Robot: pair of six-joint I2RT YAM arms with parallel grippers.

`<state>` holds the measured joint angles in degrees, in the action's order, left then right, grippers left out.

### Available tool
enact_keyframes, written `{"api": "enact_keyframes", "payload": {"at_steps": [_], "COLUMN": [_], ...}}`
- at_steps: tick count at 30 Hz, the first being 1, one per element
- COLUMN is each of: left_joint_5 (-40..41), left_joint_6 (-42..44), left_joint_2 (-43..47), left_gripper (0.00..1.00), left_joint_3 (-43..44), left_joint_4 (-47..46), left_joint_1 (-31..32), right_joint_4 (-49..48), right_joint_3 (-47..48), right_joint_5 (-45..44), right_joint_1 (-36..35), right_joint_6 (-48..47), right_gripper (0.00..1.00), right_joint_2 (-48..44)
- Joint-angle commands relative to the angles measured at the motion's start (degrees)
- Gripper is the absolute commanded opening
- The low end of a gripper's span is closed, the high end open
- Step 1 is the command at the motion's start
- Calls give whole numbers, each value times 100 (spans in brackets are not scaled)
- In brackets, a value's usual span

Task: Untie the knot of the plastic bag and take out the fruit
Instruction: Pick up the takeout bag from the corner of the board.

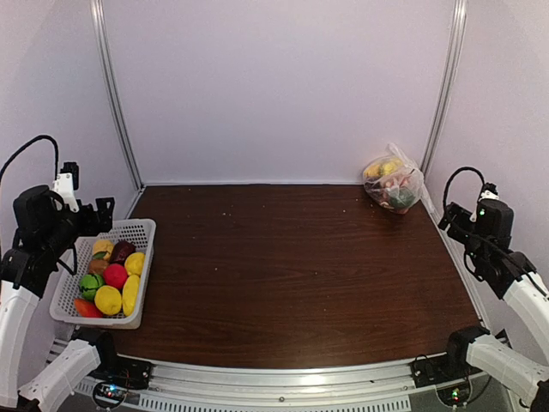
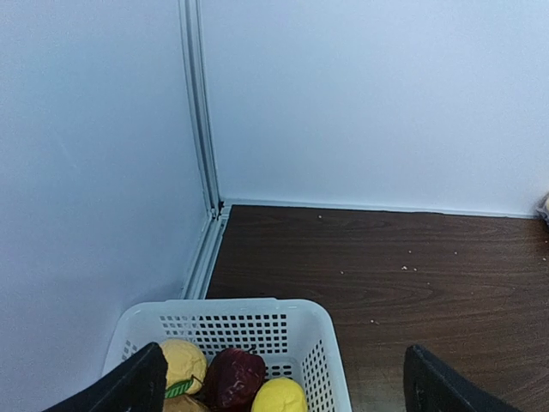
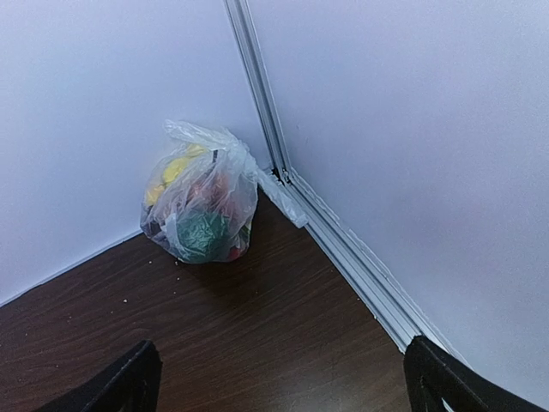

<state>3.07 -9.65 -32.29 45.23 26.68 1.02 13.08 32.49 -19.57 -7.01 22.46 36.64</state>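
Dark wood-grain table [image 1: 283, 266] fills the floor of a pale lilac booth. The plastic bag [image 1: 393, 183] sits in the far right corner, at about 2 o'clock in the top view, close against the walls. Seen from the right wrist camera, it stands on the wood at 11 o'clock, just beside the metal corner rail [image 3: 343, 249]. The knot [image 3: 227, 148] is a small twisted tuft at the top of the bag, tied shut, and a strip of clear plastic trails from it toward 4 o'clock onto the rail. The fruit [image 3: 202, 232] shows through the crinkled film: green low down, yellow at the upper left, something reddish between.

The right gripper [image 1: 453, 215] hangs over the table's right edge at 3 o'clock, apart from the bag. In its own camera its two dark fingers [image 3: 129, 378] sit in the bottom corners, so the jaws are wide apart and hold nothing.

The left gripper [image 1: 96, 215] hovers at 9 o'clock, over the far end of a white slotted basket [image 1: 141, 257] at the table's left edge. Its jaws are also spread wide and empty. Loose pieces [image 1: 109, 299] lie in the basket: yellow, red, green, orange and dark red.
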Motion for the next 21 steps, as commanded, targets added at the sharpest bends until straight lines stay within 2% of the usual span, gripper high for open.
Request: {"api": "enact_keyframes", "payload": {"at_steps": [1, 9, 12, 15, 21], "left_joint_5": [211, 117, -353, -1058, -1360], "left_joint_6": [71, -74, -175, -216, -224], "left_joint_2": [50, 2, -206, -817, -1949], "left_gripper": [98, 98, 98, 98, 98], "left_joint_3": [-86, -159, -52, 383, 1245], "left_joint_4": [66, -34, -251, -414, -668], "left_joint_1": [-78, -101, -105, -110, -119], "right_joint_4": [179, 214, 325, 497, 1405], "right_joint_3": [180, 177, 295, 556, 1831], "right_joint_5": [-28, 247, 374, 453, 175], "right_joint_1": [76, 96, 101, 113, 111], "right_joint_6": [64, -50, -88, -101, -376], "right_gripper": [100, 100, 100, 100, 100], "right_joint_2": [-62, -41, 7, 160, 1361]}}
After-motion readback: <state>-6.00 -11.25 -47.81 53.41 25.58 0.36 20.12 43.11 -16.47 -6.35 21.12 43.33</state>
